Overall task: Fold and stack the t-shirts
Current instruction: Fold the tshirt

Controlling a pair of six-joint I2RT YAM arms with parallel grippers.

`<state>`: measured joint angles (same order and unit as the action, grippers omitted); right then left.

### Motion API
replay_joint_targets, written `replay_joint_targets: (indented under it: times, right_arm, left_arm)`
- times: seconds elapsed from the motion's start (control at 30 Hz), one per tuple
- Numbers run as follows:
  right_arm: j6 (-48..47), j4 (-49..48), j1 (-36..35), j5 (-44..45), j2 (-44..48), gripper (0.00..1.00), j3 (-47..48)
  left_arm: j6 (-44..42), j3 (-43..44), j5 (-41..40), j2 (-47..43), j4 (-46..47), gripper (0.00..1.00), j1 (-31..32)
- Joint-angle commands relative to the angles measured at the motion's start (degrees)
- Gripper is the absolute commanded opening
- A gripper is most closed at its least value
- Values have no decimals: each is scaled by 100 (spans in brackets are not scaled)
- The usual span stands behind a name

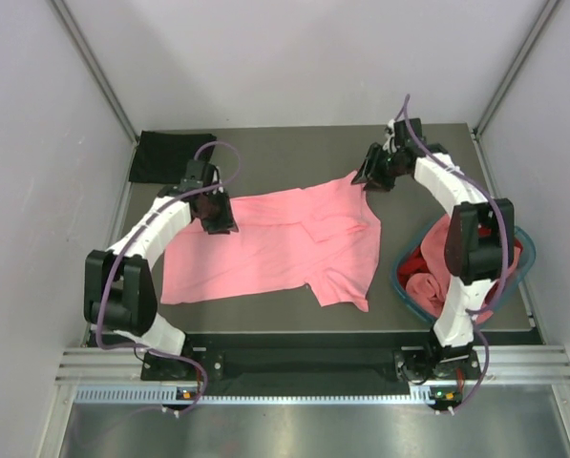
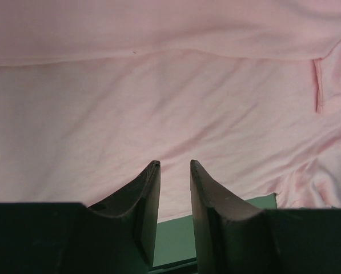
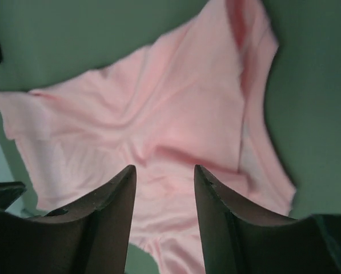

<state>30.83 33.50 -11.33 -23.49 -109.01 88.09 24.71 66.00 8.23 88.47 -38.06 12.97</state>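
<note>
A salmon pink t-shirt (image 1: pixel 285 243) lies spread on the dark table, with its right side folded and rumpled. My left gripper (image 1: pixel 220 221) hovers over the shirt's back left edge. In the left wrist view its jaws (image 2: pixel 175 165) stand a little apart, with only pink cloth (image 2: pixel 170 103) and table showing beyond them. My right gripper (image 1: pixel 369 179) is at the shirt's back right corner. It is open (image 3: pixel 164 170) above the wrinkled pink cloth (image 3: pixel 159 114) and holds nothing. A folded black t-shirt (image 1: pixel 170 156) lies at the back left. A red t-shirt (image 1: pixel 426 260) sits bunched in the basket.
The round teal basket (image 1: pixel 397 277) stands at the right, beside the right arm's base, with cloth piled inside. Metal frame posts and grey walls close in the table on both sides. Bare table shows behind the pink shirt and along the front edge.
</note>
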Motion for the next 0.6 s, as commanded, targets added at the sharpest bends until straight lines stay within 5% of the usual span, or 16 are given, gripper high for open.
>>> replay_joint_targets:
  times: [0.0,0.57]
  right_arm:
    - [-675,-70,157,591,-461,46,559]
    - [-578,-414,272,468,-2563,49,2906]
  left_arm:
    - [-142,256,310,144,132,33,-470]
    - [43,906,1049,1304,396,32,-2062]
